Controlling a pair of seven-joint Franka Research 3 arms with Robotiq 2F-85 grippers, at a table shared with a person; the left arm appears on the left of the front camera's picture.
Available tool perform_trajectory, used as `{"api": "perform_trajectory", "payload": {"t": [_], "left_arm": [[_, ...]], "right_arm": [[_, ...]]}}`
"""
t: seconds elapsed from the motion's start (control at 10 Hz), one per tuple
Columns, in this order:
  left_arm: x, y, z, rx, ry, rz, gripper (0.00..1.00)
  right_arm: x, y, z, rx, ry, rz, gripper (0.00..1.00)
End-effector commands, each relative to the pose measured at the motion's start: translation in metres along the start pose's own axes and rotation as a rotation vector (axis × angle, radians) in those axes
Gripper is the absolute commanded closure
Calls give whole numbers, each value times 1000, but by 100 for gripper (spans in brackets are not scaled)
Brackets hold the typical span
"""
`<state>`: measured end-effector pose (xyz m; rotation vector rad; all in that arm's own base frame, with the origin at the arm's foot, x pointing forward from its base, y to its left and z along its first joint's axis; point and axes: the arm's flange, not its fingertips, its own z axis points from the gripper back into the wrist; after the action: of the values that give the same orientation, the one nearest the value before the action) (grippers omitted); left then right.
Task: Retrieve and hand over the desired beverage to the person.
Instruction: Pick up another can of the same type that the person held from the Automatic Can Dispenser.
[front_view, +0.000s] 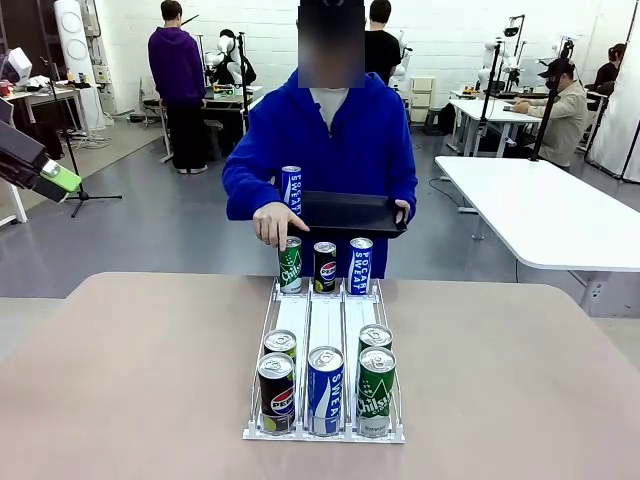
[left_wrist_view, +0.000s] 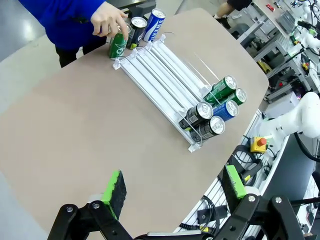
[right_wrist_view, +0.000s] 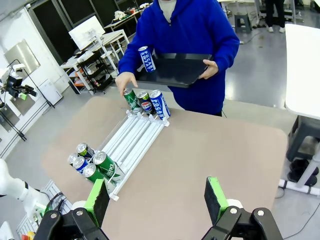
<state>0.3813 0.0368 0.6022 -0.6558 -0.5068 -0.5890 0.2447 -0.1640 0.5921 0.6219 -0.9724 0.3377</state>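
My left hand (left_wrist_view: 174, 185) and right hand (right_wrist_view: 156, 195) hang spread and empty above the surface (front_view: 130, 370) while the person's hand (front_view: 272, 222) rests on a green can (front_view: 290, 268), likely marking the choice

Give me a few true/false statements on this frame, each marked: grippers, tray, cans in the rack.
1. The left gripper and the right gripper are both open and empty. True.
2. The person's hand is on the Pepsi can at the far end of the rack. False: it is on the green can at that end.
3. The black tray carries one blue can. True.
4. Six cans stand at the rack's near end. False: five stand there.
5. The tray lies on the table. False: the person holds it up, beyond the table's far edge.
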Motion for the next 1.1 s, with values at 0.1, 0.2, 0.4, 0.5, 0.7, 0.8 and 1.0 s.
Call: {"api": "perform_trajectory", "payload": {"t": [0.1,0.2,0.4,0.5,0.7,0.8,1.0], "left_arm": [[-1,0,-1,-3,3,-7,0],[-1,0,-1,-3,3,-7,0],[-1,0,-1,-3,3,-7,0],[-1,0,-1,-3,3,-7,0],[-1,0,-1,-3,3,-7,0],[-1,0,-1,-3,3,-7,0],[-1,0,-1,-3,3,-7,0]], "right_arm": [[0,0,-2,14,-4,6,0],[0,0,-2,14,-4,6,0],[0,0,-2,14,-4,6,0],[0,0,-2,14,-4,6,0],[0,0,-2,14,-4,6,0],[0,0,-2,14,-4,6,0],[0,0,-2,14,-4,6,0]]}}
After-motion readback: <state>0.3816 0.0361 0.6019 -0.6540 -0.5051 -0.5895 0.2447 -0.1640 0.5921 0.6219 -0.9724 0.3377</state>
